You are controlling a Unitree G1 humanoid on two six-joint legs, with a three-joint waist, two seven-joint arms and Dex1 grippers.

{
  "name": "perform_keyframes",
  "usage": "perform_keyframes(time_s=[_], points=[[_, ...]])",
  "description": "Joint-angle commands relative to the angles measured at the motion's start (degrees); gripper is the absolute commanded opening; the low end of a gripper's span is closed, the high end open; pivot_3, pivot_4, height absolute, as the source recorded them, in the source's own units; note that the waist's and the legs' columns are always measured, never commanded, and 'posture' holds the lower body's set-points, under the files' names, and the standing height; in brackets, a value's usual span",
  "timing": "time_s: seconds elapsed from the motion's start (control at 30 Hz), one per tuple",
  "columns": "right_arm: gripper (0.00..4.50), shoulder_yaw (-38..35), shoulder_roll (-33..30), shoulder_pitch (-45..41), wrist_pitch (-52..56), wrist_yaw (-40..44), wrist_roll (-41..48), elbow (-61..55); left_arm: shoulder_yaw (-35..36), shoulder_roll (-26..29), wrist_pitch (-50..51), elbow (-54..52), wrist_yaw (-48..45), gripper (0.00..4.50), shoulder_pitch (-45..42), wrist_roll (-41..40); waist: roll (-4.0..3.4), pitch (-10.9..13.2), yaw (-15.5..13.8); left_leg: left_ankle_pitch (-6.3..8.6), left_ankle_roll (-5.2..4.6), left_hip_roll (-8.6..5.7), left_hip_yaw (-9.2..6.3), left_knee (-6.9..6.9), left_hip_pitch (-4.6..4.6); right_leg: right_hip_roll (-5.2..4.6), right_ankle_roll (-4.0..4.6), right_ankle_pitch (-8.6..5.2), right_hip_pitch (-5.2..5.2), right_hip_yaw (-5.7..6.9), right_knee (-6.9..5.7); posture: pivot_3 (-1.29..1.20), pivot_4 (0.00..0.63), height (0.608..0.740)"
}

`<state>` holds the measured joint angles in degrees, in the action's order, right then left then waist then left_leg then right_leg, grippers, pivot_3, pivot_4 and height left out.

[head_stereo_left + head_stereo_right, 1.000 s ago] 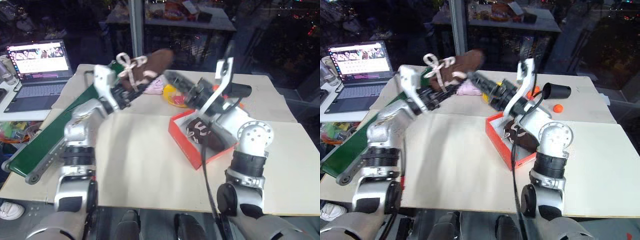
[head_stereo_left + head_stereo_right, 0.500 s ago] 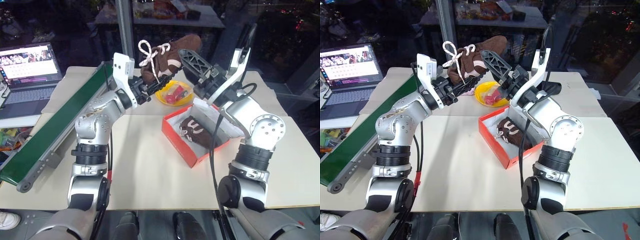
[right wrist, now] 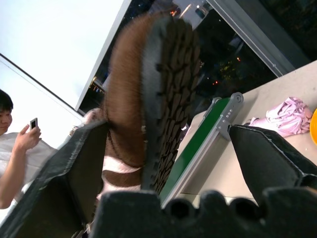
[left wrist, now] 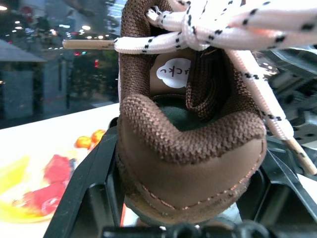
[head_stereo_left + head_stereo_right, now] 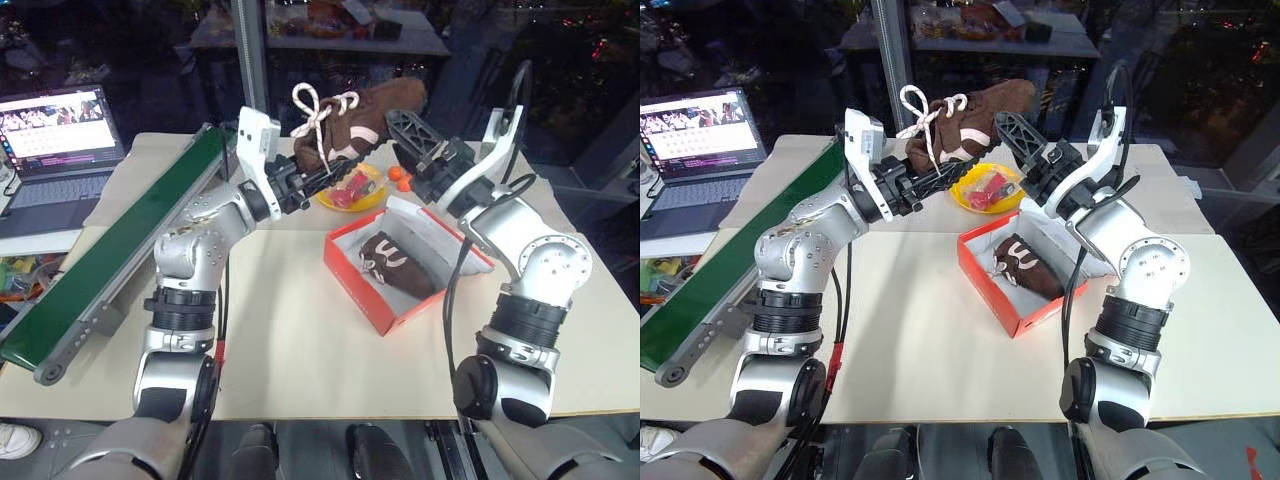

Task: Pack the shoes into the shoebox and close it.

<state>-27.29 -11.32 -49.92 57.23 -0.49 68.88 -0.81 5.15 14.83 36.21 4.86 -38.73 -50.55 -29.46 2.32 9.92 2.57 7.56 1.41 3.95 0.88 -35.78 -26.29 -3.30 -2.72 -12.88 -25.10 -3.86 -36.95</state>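
Up above the table, the left gripper (image 5: 318, 178) is clamped on a brown shoe (image 5: 352, 122). Its toe sits between the spread fingers of the right gripper (image 5: 402, 133), seemingly untouched; another shoe (image 5: 392, 263) lies in the red shoebox (image 5: 361, 297).

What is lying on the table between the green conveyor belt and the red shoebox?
Nothing lies there. In the left eye view, bare tabletop runs between the conveyor belt and the shoebox; the left arm only passes above it.

Both arms are raised and angled inward. The left claw (image 5: 318, 180) points toward 2 o'clock, clamped on a shoe (image 5: 360, 115); the right claw (image 5: 405, 135) points toward 10 o'clock, fingers spread wide.
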Motion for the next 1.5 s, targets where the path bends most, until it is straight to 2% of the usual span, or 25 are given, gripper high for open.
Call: perform_keyframes(time_s=[0.03,0.17,0.27,0.4,0.43,0.53,0.57,0.6,0.73,0.87,1.0,1.07,1.27,1.5], points=[[4.5,0.4,-0.7,-1.6,-2.2,0.7,1.0,-0.1,0.0,-0.9,0.7,-4.7,0.5,2.4,0.0,-2.4,0.0,0.0,-0.1,0.0,0.0,0.0,0.0,0.0,0.0,0.0,0.0,0.0,0.0,0.0,0.0,0.0,0.15,0.74],[4.5,1.2,-0.7,-2.5,-3.1,1.4,0.3,1.1,-1.0,-2.0,2.3,-7.2,1.4,2.4,1.3,-3.0,0.0,0.0,-0.1,0.0,0.0,0.0,0.0,0.0,-0.01,0.0,0.0,0.0,0.0,-0.01,0.01,0.0,0.15,0.74],[3.8,2.2,-0.6,-2.7,-3.6,1.9,-0.1,1.0,-1.4,-2.4,3.1,-8.3,2.2,2.4,1.8,-3.4,0.0,0.0,-0.1,0.0,0.0,0.0,0.0,-0.01,-0.01,0.0,0.0,0.0,0.0,-0.01,0.01,0.0,0.15,0.74],[2.43,2.7,-0.9,-2.8,-4.4,2.1,-0.5,0.5,-0.3,-2.4,4.1,-7.8,3.5,2.4,1.2,-3.7,0.0,0.0,-0.1,0.0,0.0,0.0,0.0,-0.01,0.0,0.0,0.0,0.0,0.0,-0.01,0.0,0.0,0.15,0.74],[2.1,2.7,-1.1,-2.8,-4.7,2.1,-0.6,0.5,0.0,-2.3,4.1,-7.6,3.7,3.34,1.0,-3.8,0.0,0.0,-0.1,0.0,0.0,0.0,0.0,-0.01,0.0,0.0,0.0,0.0,0.0,-0.01,0.0,0.0,0.15,0.74],[1.12,2.7,-1.9,-3.2,-5.6,2.4,-1.2,0.8,0.7,-2.1,4.3,-7.6,4.2,4.33,0.8,-4.7,0.0,0.0,-0.1,0.0,0.0,0.0,0.0,0.0,-0.01,0.0,0.0,0.0,0.0,0.0,0.02,0.0,0.15,0.74],[0.71,2.8,-2.5,-3.5,-6.0,2.7,-1.9,1.1,1.2,-2.0,4.5,-7.7,4.4,4.5,0.8,-5.2,0.0,0.0,-0.1,0.0,0.0,0.0,0.0,0.0,-0.01,0.0,0.0,0.0,0.0,0.0,0.02,0.0,0.15,0.74],[0.49,2.9,-2.9,-3.7,-6.4,2.9,-2.4,1.3,1.4,-1.9,4.6,-7.8,4.5,4.5,0.9,-5.5,0.0,0.0,-0.1,0.0,0.0,0.0,0.0,-0.01,-0.01,0.0,0.0,0.0,0.0,-0.01,0.02,0.0,0.15,0.74],[0.39,4.3,-7.2,-5.3,-8.6,6.2,-7.2,3.5,4.1,0.6,6.0,-8.4,5.3,4.5,2.2,-7.2,-0.01,0.0,-0.1,0.0,0.0,0.0,0.0,-0.01,0.0,0.0,0.0,0.0,0.0,-0.01,0.01,0.0,0.15,0.74],[0.39,11.7,-16.8,-6.3,-10.8,15.5,-17.8,4.5,4.9,6.3,6.1,-7.3,5.6,4.5,5.0,-4.6,-0.04,0.0,0.0,0.0,0.0,-0.01,0.02,0.03,0.0,0.0,-0.01,-0.01,-0.01,-0.02,0.07,0.0,0.15,0.74],[0.38,25.6,-28.5,-4.5,-11.8,30.1,-29.7,3.4,6.6,9.8,6.4,-7.0,5.7,4.5,7.4,-4.6,-0.08,0.0,-0.1,0.01,-0.01,0.0,0.04,0.02,0.0,0.0,0.0,-0.01,-0.04,-0.03,0.09,0.0,0.15,0.74],[0.38,29.8,-31.4,-3.5,-12.7,35.3,-33.2,3.7,6.6,10.1,6.4,-7.5,6.1,4.5,8.0,-4.7,-0.07,0.0,-0.1,0.01,0.0,0.0,0.06,0.01,0.0,-0.01,0.0,-0.01,-0.02,-0.03,0.13,0.0,0.15,0.74],[0.38,38.0,-35.0,2.0,-14.7,46.3,-41.0,4.1,5.7,9.3,6.4,-10.0,7.5,4.5,9.7,-4.8,-0.05,0.1,-0.4,0.01,0.0,-0.01,0.06,0.0,-0.01,-0.02,-0.01,-0.01,0.0,-0.03,0.18,0.0,0.15,0.74],[0.38,41.2,-37.2,5.2,-15.7,54.8,-45.7,3.8,6.3,9.4,7.3,-12.5,9.0,4.5,11.1,-5.5,-0.03,0.1,-0.8,0.01,0.0,-0.02,0.07,-0.08,-0.02,-0.04,-0.01,-0.01,0.0,-0.04,0.16,0.0,0.15,0.74]])
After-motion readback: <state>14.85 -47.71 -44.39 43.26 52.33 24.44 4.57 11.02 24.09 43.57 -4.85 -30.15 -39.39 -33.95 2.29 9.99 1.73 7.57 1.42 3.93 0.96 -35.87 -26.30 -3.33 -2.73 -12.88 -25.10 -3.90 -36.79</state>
